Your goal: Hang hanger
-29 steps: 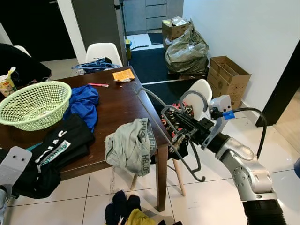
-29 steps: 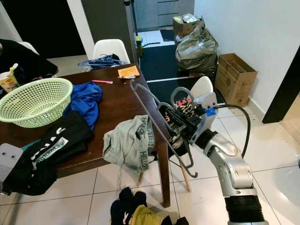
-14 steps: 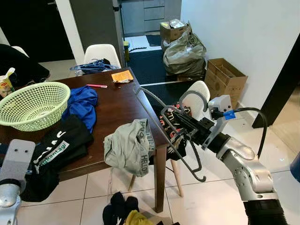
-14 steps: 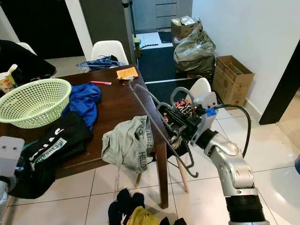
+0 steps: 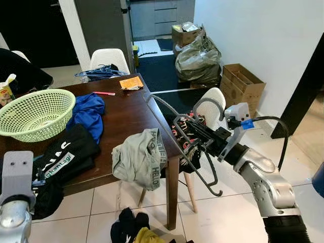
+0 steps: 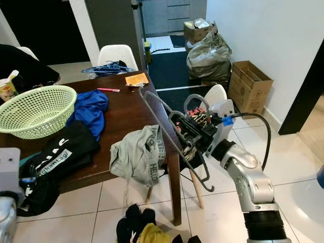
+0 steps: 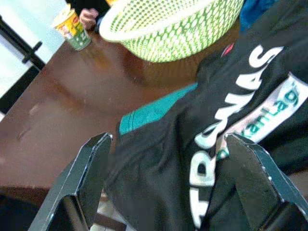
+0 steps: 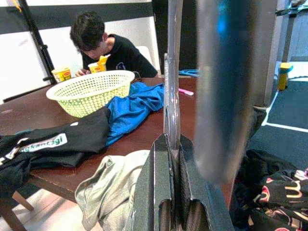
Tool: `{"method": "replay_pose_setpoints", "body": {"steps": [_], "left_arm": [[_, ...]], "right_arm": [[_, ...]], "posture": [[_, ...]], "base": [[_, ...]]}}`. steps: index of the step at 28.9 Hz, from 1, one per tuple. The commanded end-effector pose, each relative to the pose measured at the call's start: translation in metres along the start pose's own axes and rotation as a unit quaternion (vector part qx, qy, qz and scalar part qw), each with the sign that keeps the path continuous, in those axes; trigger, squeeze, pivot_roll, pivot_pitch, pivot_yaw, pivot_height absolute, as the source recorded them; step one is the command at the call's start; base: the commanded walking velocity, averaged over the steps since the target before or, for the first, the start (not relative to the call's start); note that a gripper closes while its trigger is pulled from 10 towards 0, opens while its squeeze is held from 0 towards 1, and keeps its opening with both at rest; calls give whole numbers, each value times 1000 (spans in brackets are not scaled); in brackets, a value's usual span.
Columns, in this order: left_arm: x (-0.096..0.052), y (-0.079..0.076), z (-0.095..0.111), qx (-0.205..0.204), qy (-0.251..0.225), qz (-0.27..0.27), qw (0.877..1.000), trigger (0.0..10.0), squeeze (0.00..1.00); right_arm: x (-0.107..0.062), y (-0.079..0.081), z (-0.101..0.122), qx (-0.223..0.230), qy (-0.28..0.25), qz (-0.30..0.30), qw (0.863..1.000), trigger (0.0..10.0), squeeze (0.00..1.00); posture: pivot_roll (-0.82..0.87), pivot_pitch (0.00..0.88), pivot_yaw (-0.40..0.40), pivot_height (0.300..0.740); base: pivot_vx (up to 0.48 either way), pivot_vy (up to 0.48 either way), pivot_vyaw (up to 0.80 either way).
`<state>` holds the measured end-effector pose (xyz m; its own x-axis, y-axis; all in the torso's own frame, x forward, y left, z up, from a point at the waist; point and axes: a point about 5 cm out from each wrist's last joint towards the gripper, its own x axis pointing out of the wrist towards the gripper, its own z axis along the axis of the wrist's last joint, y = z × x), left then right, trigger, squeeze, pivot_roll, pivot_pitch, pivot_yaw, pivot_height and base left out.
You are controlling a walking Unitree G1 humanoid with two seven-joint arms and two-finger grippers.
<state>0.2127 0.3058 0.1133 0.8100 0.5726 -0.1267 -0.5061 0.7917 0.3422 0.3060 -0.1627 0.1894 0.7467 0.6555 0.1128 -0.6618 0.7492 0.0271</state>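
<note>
Left gripper (image 7: 168, 187) — fingers spread wide, holding nothing, low at the near left corner of the table (image 5: 129, 109), over a black shirt (image 5: 68, 152). Green basket (image 5: 33, 114) — on the table, far left. Grey garment (image 5: 139, 157) — draped over the near right corner. Right gripper (image 5: 195, 136) — clamped on the hanger (image 5: 174, 134), just right of the table; its long axis slants from table edge down towards the floor.
</note>
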Motion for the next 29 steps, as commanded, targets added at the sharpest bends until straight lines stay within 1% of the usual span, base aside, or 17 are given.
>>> {"method": "replay_pose_setpoints", "body": {"steps": [1, 2, 3, 5, 6, 7, 9, 10, 11, 12, 13, 15, 16, 18, 19, 22, 29], "left_arm": [[-3, 13, -18, -30, 46, 30, 998, 10000, 1000], [-5, 18, -26, -48, 66, 41, 996, 10000, 1000], [-5, 28, -38, -84, 91, 57, 991, 10000, 1000], [-2, 43, -50, -124, 109, 66, 984, 10000, 1000], [-2, 43, -50, -124, 109, 66, 984, 10000, 1000], [4, 54, -51, -127, 99, 64, 985, 10000, 1000], [4, 54, -51, -127, 99, 64, 985, 10000, 1000], [14, 63, -46, -111, 79, 48, 990, 10000, 408], [14, 63, -46, -111, 79, 48, 990, 10000, 408], [25, 69, -40, -91, 64, 25, 993, 10000, 0], [35, 69, -32, -73, 42, -2, 996, 10000, 0], [40, 68, -27, -62, 30, -20, 997, 10000, 0], [40, 68, -27, -62, 30, -20, 997, 10000, 0], [53, 54, -10, -76, -25, -77, 994, 10000, 0], [53, 54, -10, -76, -25, -77, 994, 10000, 0], [61, 46, -6, -155, -35, -93, 983, 10000, 0], [65, 32, -18, -213, -18, -109, 971, 10000, 0]], "right_arm": [[1, 1, -1, -2, 1, 6, 1000, 10000, 0], [1, 1, -1, -2, 2, 7, 1000, 10000, 0], [1, 2, -1, -2, 2, 7, 1000, 10000, 0], [1, 1, -1, -2, 2, 6, 1000, 10000, 0], [1, 1, -1, -2, 2, 6, 1000, 10000, 0], [2, 1, -1, -1, 3, 6, 1000, 10000, 0], [2, 1, -1, -1, 3, 6, 1000, 10000, 0], [2, 1, -1, -1, 3, 6, 1000, 10000, 0], [2, 1, -1, -1, 3, 6, 1000, 10000, 0], [2, 1, -2, -1, 4, 6, 1000, 10000, 0], [3, 1, -2, -1, 5, 7, 1000, 10000, 0], [3, 1, -3, -1, 6, 7, 1000, 10000, 0], [3, 1, -3, -1, 6, 7, 1000, 10000, 0], [3, 0, -1, -1, 5, 6, 1000, 10000, 0], [3, 0, -1, -1, 5, 6, 1000, 10000, 0], [-1, -2, -1, -4, 9, 3, 1000, 10000, 0], [-7, -5, 0, -9, 16, -4, 1000, 10000, 0]], "posture": [[5, 12, 53, 740], [5, 12, 53, 740], [6, 11, 54, 740], [5, 11, 52, 740], [5, 11, 52, 740], [6, 10, 46, 740], [6, 10, 46, 740], [6, 9, 45, 740], [6, 9, 45, 740], [10, 9, 39, 740], [10, 10, 37, 740], [10, 10, 37, 740], [10, 10, 37, 740], [1, 19, 33, 740], [1, 19, 33, 740], [-8, 33, 32, 740], [-28, 53, 31, 740]], "base": [[0, 0, 0], [0, 0, 0], [0, 0, 0], [0, 0, 0], [0, 0, 0], [0, 0, 0], [0, 0, 0], [0, 0, 0], [0, 0, 0], [0, 0, 0], [0, 0, 0], [0, 0, 0], [0, 0, 0], [0, 0, 0], [0, 0, 0], [0, 0, 0], [0, 0, 0]]}}
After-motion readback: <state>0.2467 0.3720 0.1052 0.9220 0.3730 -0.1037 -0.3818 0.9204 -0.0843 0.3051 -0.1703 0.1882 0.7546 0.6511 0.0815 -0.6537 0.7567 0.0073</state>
